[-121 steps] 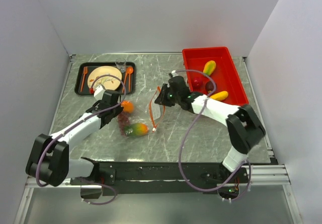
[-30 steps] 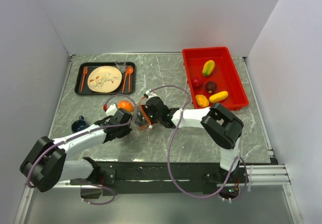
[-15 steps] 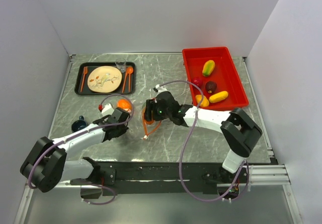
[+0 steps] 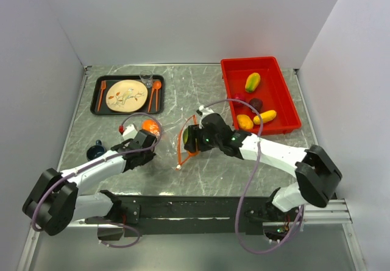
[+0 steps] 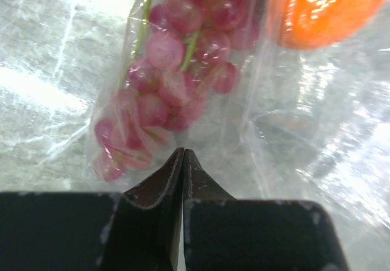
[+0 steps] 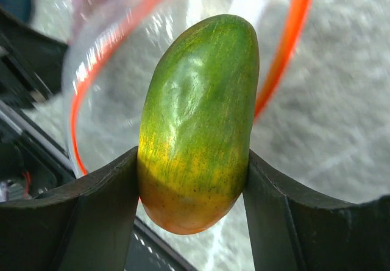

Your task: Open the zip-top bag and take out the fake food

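The right claw (image 6: 192, 158) is clamped on a green-orange mango (image 6: 198, 119), one finger on each flank, with the fruit standing upright between them. Just behind the mango is the open mouth of the zip-top bag (image 6: 109, 100), its orange-red zipper strip (image 6: 286, 45) curving round both sides. The fruit looks to be at or just outside the opening.

The left claw (image 5: 183, 158) is closed to a thin line. It appears to pinch the clear plastic at the bag's far end, though the film between the tips is hard to make out. Past it, a bunch of pinkish grapes (image 5: 177, 82) lies inside the bag, and an orange (image 5: 323, 9) seems to sit there too.

From above, the bag is on the tabletop (image 4: 213, 100) between the two claws. The strip hangs in a loop below the right claw (image 4: 192, 138).

The bag is already open, and the step in hand is drawing out the fruit. The next move probably calls for lifting the mango clear of the strip and carrying it to the red bin (image 4: 250, 59), where other fruit lies. The left claw (image 4: 146, 143) should hold the bag so it does not drag along.
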Robot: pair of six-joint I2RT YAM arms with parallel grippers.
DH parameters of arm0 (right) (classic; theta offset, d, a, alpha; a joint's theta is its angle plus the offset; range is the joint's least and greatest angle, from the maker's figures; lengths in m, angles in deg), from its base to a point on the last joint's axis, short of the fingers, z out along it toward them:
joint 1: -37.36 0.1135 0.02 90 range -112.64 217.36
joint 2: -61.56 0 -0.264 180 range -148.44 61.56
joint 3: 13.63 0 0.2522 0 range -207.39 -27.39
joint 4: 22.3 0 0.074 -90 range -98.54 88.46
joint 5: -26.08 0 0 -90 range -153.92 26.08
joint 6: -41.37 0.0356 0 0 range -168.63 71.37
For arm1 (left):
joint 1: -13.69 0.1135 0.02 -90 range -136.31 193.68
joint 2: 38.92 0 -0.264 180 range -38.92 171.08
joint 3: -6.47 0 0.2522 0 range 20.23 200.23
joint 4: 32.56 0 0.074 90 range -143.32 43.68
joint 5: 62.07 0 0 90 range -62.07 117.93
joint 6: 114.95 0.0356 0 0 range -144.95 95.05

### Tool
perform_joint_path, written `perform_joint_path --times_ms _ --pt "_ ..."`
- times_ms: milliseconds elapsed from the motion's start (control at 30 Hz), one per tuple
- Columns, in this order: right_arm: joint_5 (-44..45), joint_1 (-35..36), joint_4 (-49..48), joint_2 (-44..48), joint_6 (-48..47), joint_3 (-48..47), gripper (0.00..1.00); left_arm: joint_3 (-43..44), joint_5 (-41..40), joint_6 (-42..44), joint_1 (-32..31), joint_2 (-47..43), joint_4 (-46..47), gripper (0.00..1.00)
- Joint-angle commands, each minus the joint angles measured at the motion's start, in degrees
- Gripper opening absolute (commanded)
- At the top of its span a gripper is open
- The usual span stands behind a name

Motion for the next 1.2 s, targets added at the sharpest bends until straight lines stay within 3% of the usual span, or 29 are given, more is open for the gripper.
perform_joint_path --times_ms 0,200,433,600,800,867,1000,1167 --pt "2.47 -0.35 4.87 8.21 -0.91 3.71 0.29 2.81 1.45 1.27 0.23 -3.43 1.37 0.09" --pt "3.53 -5.08 9.45 16.75 -0.2 7.23 0.31 4.57 2.33 2.59 0.49 -5.19 -0.3 0.11" --pt "2.21 -23.09 8.22 17.47 0.32 3.73 0.3 4.83 2.77 3.82 0.84 -8.61 -1.01 0.11" --pt "5.63 -37.77 6.2 4.21 1.12 -8.98 0.44 5.88 4.0 5.66 0.93 -8.79 -1.18 0.11" --pt "5.47 -51.92 10.41 -16.53 1.64 -29.98 0.45 7.73 5.67 6.46 1.02 -12.04 -1.97 0.11" --pt "4.49 -53.52 13.82 -23.63 1.73 -35.37 0.45 8.26 5.94 6.9 1.11 -13.01 -2.06 0.12" --pt "4.85 -55.02 19.29 -33.59 1.29 -48.37 0.59 8.61 6.81 7.52 1.28 -13.01 -1.36 0.13" --pt "3.79 -55.46 22.1 -40.18 0.41 -54.63 0.66 8.35 7.87 7.52 1.46 -12.4 -0.13 0.13"
